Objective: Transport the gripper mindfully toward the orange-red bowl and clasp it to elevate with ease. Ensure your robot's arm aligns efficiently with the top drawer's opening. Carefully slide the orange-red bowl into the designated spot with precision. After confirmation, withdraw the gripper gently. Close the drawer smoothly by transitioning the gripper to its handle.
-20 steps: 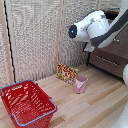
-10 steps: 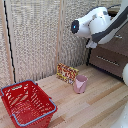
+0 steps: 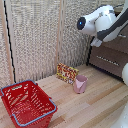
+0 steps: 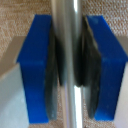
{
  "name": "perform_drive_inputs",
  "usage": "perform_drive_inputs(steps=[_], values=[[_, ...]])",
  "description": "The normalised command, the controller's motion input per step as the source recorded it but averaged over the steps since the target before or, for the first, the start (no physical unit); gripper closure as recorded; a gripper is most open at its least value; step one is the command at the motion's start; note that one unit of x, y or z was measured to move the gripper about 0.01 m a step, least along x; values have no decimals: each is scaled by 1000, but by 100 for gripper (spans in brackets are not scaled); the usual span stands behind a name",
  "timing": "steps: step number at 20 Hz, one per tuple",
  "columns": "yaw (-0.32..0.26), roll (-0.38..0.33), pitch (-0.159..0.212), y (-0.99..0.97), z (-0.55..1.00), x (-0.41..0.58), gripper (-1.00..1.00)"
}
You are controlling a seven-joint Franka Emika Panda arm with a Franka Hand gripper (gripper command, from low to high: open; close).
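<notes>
In the wrist view my gripper (image 4: 69, 70) is closed around the long silver bar handle (image 4: 67, 25). The blue fingers (image 4: 35, 70) and their dark pads press on both sides of it. Behind the bar is a beige woven surface. In the exterior view the white arm (image 3: 102, 20), with its blue-ringed cap (image 3: 81, 23), reaches to the cabinet at the exterior view's upper right. It hides the handle there. The orange-red bowl is out of view.
A darker brown drawer front (image 3: 107, 62) with its own bar sits below the arm. On the wooden floor stand a red plastic basket (image 3: 27, 102), a pink cup (image 3: 80, 84) and a colourful box (image 3: 66, 73) against the woven wall.
The arm has shifted up and toward the exterior view's right, closer to the cabinet. The basket, cup and box have stayed in place.
</notes>
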Motion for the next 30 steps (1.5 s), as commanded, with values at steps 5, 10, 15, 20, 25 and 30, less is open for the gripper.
perform_drive_inputs(steps=[5,10,15,20,25,30], values=[[0,27,-33,-627,87,-5,100],[52,-3,-6,-230,1,0,-100],[18,-11,0,-3,6,25,-100],[79,-49,-6,-220,67,102,-100],[0,3,15,-47,116,87,-100],[-21,-11,19,157,277,0,-100]])
